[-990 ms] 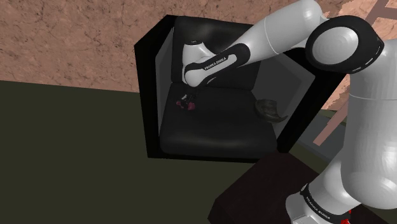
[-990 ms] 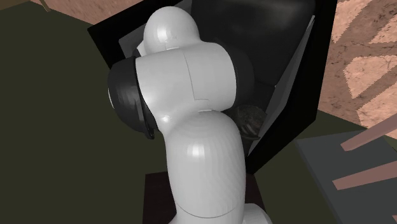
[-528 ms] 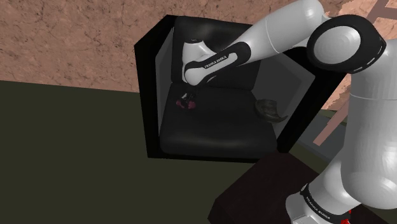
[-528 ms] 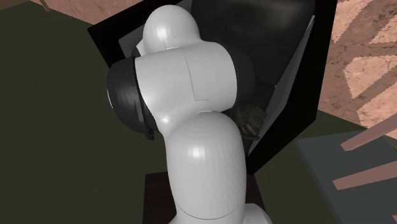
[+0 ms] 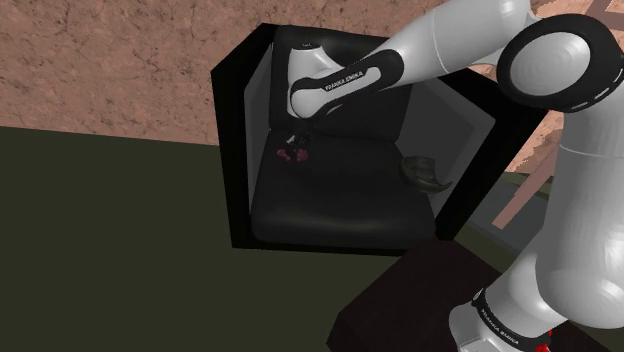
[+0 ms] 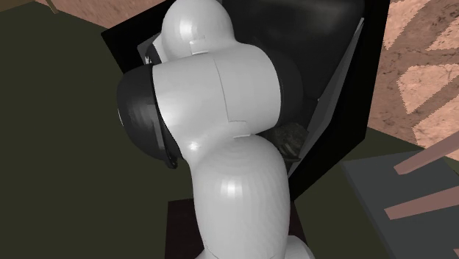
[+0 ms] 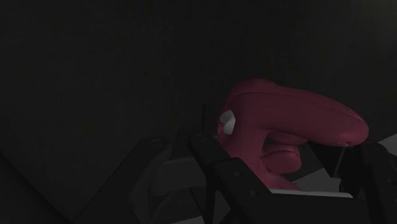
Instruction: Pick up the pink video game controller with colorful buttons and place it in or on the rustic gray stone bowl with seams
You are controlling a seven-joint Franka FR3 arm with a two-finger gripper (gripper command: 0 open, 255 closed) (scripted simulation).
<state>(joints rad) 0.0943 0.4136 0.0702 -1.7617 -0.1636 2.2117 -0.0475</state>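
I read this as the start of the carry. The gripper (image 7: 283, 146) has its fingers pinching the pink controller (image 7: 299, 121) between them, low over the armchair's (image 5: 330, 205) seat, near its back corner on the shoulder view's left. I cannot tell whether the controller is clear of the cushion. The bowl (image 5: 425, 172) lies by the armchair's opposite arm, well apart from the controller. Next I'd want a clean lift, then a sweep across the seat to above the bowl, holding firm since the shell looks smooth and rounded.

White arm (image 5: 440, 45) — black joints, white lettering
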